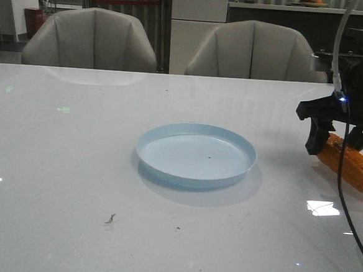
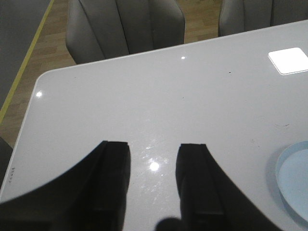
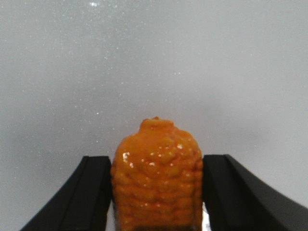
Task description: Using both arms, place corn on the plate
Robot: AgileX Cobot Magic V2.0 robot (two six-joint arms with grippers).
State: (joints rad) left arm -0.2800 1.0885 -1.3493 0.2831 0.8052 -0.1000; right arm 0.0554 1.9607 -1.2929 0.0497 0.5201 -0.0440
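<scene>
Corn (image 1: 353,163): lying on the surface (image 1: 73,166), right of the plate (image 1: 196,154). Stiff, glossy, likely slippery (bumpy rows help); take across mid-body. Right tool (image 3: 156,192): straddling the cob, in contact, clamped on it. Left tool (image 2: 153,180): released, empty.

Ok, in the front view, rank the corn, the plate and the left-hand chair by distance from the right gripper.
1. The corn, between the right gripper fingers at the table's right edge.
2. The plate, at the table's centre.
3. The left-hand chair, behind the table's far-left side.
</scene>
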